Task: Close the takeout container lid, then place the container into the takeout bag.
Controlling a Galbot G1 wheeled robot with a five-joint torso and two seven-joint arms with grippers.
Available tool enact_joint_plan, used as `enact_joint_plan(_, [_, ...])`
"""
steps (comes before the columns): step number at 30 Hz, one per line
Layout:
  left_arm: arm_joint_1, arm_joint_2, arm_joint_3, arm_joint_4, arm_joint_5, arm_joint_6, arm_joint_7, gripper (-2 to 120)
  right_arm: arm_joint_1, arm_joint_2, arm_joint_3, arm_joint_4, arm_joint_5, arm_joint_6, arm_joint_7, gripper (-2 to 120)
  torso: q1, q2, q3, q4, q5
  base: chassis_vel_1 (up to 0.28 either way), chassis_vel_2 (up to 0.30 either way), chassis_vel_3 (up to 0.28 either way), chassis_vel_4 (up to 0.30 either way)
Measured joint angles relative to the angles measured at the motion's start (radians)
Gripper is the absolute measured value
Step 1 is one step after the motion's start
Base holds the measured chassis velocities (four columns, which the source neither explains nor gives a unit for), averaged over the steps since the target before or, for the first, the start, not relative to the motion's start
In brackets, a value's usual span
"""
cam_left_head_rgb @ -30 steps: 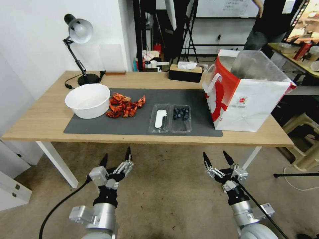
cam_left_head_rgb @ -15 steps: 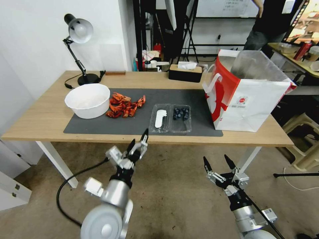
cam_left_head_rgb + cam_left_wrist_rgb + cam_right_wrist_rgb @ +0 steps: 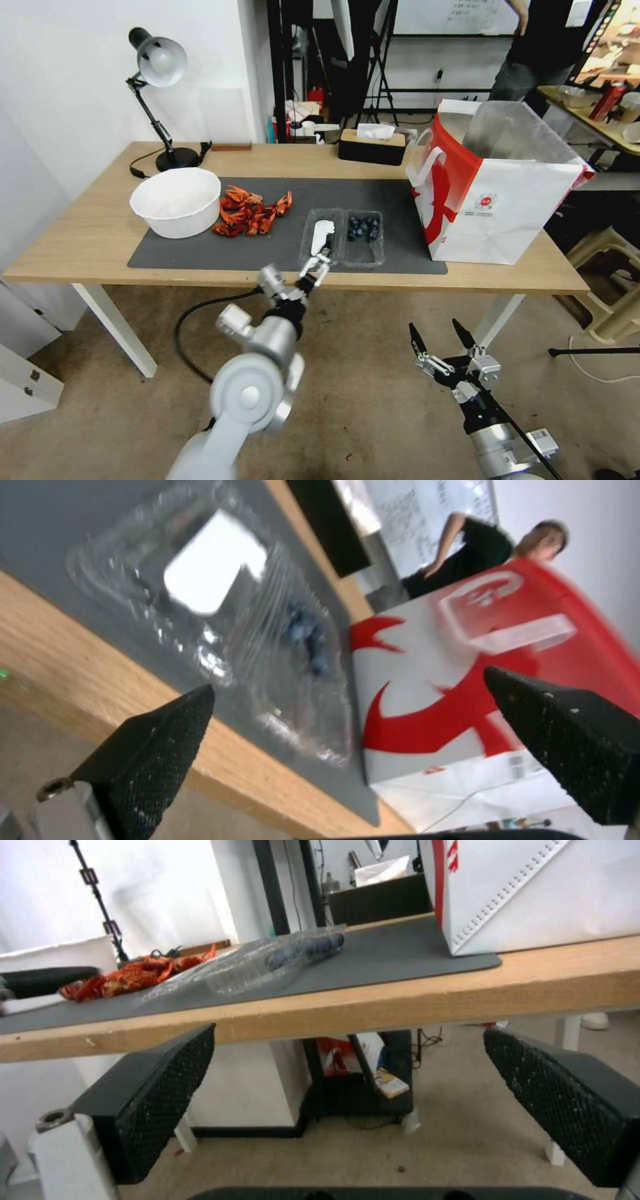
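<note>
Takeout container [image 3: 342, 239] lying open, apparently blueberries inside, left hand [image 3: 319, 261] spread, empty

The left wrist view blurs the takeout container [image 3: 220, 625] and takeout bag [image 3: 493, 680]. The left gripper [image 3: 319, 264] hides the lid's [image 3: 321, 235] near edge.

The left gripper [image 3: 319, 265] has risen from the lower left of the head frame toward the centre, and its spread fingers now sit at the table's front edge, over the near end of the lid [image 3: 321, 238]. The left arm has swung inward accordingly. The right gripper [image 3: 440, 339] has dropped slightly lower in the frame.
</note>
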Motion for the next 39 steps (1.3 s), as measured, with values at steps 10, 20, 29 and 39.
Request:
enact_joint_plan(10, [-0.116,-0.054,0.022,0.097,-0.026,-0.001,-0.064,100,0.012,0.001,-0.009,-0.026,-0.005,0.000,0.002,100,0.000,0.000,0.000,0.0003,0.0001,0.000,0.000,0.000,0.000])
enact_joint_plan(20, [-0.127,-0.075,0.035,0.123,-0.021,0.005,-0.096,100,0.022,0.002,-0.014,-0.038,-0.010,0.001,0.004,100,0.000,0.000,0.000,0.0003,0.0001,0.000,0.000,0.000,0.000])
enact_joint_plan(29, [-0.125,-0.087,0.031,0.139,-0.014,0.020,-0.124,100,0.024,0.001,-0.019,-0.043,-0.012,0.007,0.004,100,0.000,0.000,0.000,0.0003,0.0000,0.000,0.000,0.000,0.000])
enact_joint_plan(39, [-0.125,-0.089,0.020,0.148,-0.012,0.024,-0.127,100,0.022,0.001,-0.025,-0.050,-0.015,0.017,0.003,100,0.000,0.000,0.000,0.0003,0.0000,0.000,0.000,0.000,0.000])
